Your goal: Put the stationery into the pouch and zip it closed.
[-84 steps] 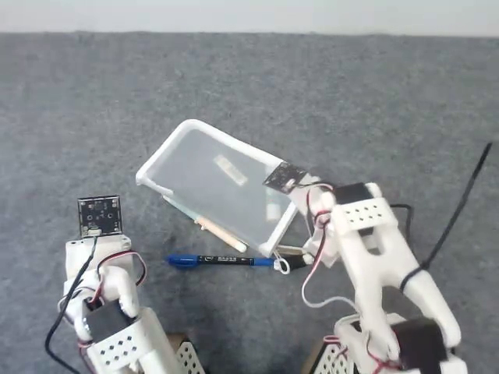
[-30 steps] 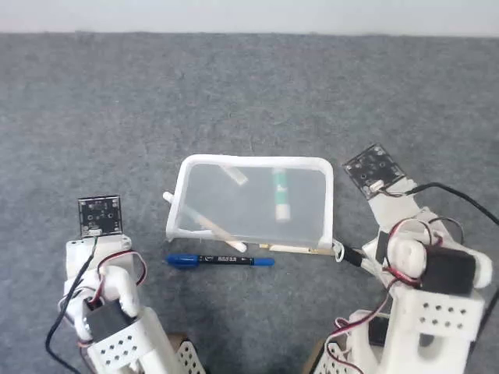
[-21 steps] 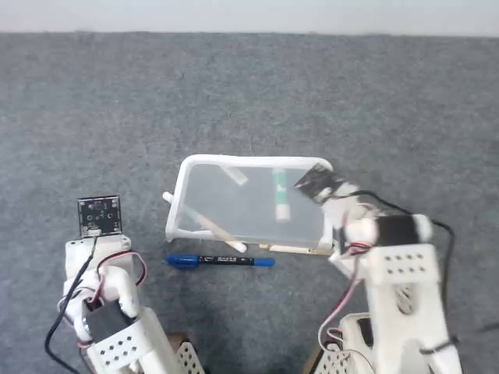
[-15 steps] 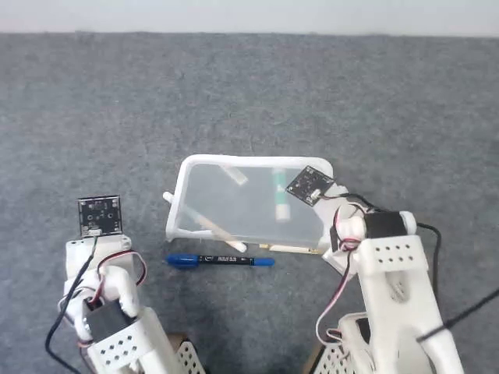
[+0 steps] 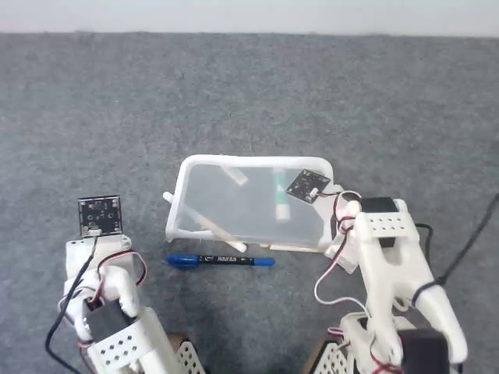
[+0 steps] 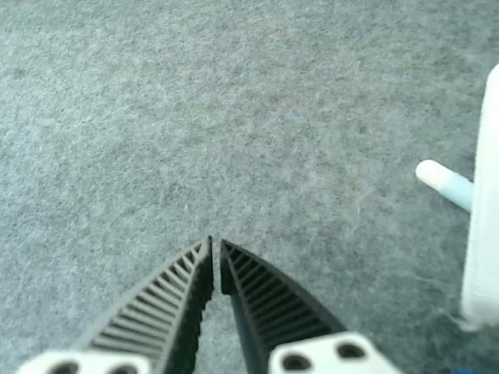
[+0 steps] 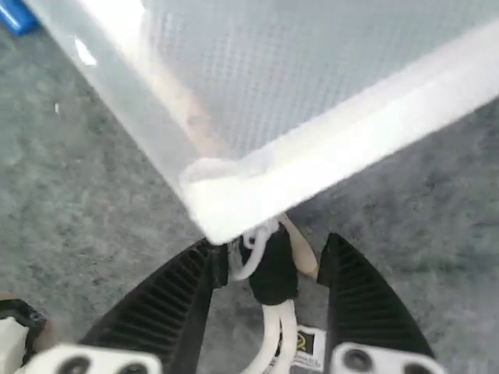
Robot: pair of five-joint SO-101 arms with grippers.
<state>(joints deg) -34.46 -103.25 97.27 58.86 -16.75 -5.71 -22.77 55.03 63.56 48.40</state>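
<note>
Your right gripper [image 7: 273, 248] sits spread either side of the zipper pull [image 7: 273, 274] at the pouch [image 7: 312, 93] corner; left gripper [image 6: 216, 245] is pressed together over carpet [image 6: 156, 117].

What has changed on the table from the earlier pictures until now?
The pouch turned from tilted to square. The right gripper drew away rightward, then came back to the pouch's near right corner, open around the zipper pull. The blue pen and left gripper stayed put.
</note>
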